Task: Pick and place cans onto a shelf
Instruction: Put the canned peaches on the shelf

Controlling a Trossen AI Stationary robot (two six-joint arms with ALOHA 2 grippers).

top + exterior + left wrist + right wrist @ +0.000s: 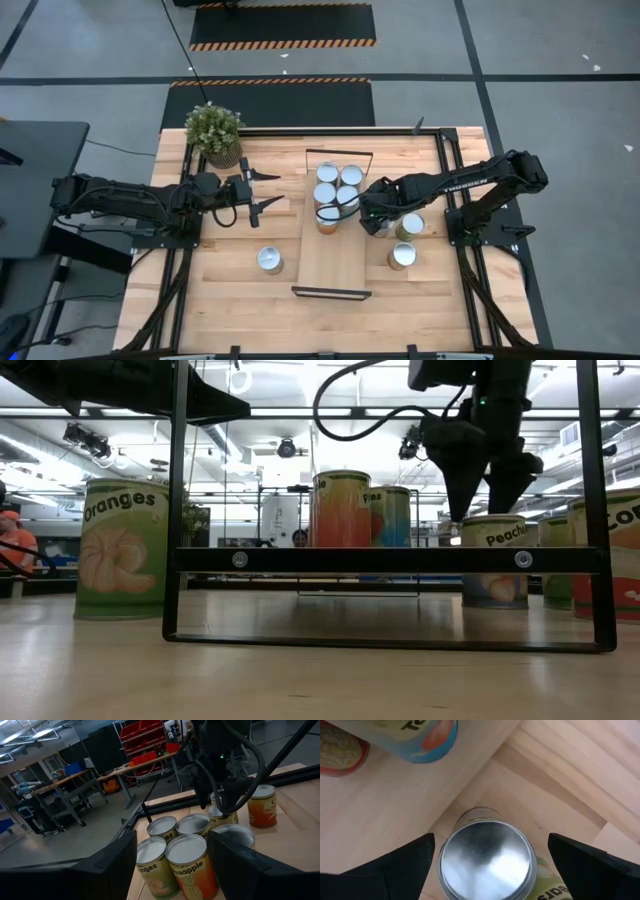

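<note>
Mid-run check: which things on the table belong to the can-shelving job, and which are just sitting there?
Job:
- cans, some on the shelf, some loose on the table
- shelf
- right gripper, open above a can
- left gripper, waiting left of the shelf

Just there:
- potted plant

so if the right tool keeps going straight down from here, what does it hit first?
The silver top of the can right under it. The right tool is open, fingers spread to either side of that can beside the shelf. Height above the can is hard to judge, but nothing else lies between.
</note>
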